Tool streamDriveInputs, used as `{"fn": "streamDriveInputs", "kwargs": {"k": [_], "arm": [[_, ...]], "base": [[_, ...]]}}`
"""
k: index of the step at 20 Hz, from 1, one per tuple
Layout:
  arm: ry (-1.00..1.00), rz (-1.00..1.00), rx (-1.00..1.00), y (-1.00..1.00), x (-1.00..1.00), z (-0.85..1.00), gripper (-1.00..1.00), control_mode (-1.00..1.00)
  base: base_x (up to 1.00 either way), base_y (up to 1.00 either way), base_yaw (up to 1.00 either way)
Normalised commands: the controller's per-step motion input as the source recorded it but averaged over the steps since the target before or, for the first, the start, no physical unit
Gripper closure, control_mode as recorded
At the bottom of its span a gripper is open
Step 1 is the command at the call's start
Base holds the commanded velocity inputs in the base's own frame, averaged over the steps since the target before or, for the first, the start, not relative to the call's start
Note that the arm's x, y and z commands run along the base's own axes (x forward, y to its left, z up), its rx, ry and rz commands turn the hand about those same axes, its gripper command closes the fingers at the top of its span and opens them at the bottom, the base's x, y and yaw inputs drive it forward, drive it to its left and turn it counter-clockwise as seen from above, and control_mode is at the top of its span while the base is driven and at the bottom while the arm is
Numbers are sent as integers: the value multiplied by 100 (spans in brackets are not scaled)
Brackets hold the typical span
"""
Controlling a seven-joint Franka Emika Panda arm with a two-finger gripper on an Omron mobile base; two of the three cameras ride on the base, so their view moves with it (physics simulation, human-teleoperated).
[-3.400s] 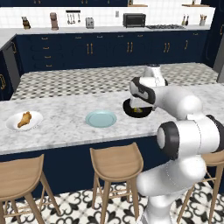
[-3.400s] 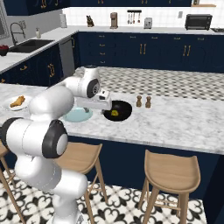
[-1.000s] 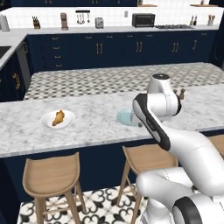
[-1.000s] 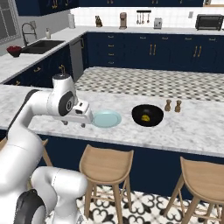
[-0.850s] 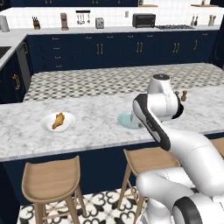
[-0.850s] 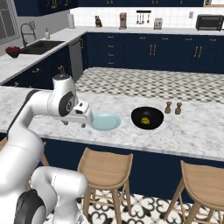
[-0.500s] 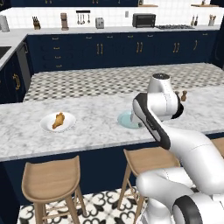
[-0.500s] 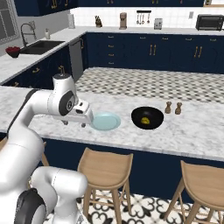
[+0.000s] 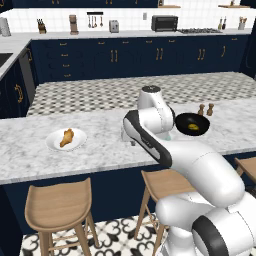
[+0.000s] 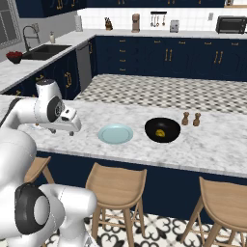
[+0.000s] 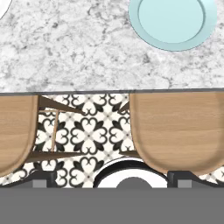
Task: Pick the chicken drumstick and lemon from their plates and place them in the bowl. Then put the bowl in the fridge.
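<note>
The chicken drumstick (image 9: 66, 137) lies on the white plate (image 9: 54, 145) at the left of the island counter. A yellow lemon (image 10: 160, 132) sits inside the black bowl (image 10: 162, 123); that bowl (image 9: 192, 124) is at the right in the left base view. The pale blue plate (image 10: 116, 133) is bare, and its rim (image 11: 173, 22) is at the top of the hand view. My gripper (image 10: 72, 128) hangs over the counter's front edge, left of the blue plate, open with nothing between its fingertips (image 11: 43, 177). The fridge is out of view.
Two small shakers (image 10: 191, 119) stand just behind the bowl on the right. Wooden stools (image 11: 175, 131) line the island's front edge below my hand. A sliver of the white plate (image 11: 2, 8) is at the hand view's top left.
Over the last second the arm has swung left along the counter front, away from the blue plate toward the white plate. Since the oldest frames the whole view has shifted. The jaws stay open.
</note>
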Motion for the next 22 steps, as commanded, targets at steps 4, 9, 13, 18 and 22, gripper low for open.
{"fn": "streamDriveInputs", "kwargs": {"k": [4,9,13,18,22], "arm": [[1,-2,0,88,25,0,-100,-100],[1,0,0,56,30,0,-100,-100],[0,-1,0,49,55,0,-100,-100],[0,-4,0,61,51,-1,-100,-100],[0,-5,0,55,36,0,-100,-100]], "base": [[0,0,0],[0,0,0],[0,0,0],[0,0,0],[0,0,0]]}}
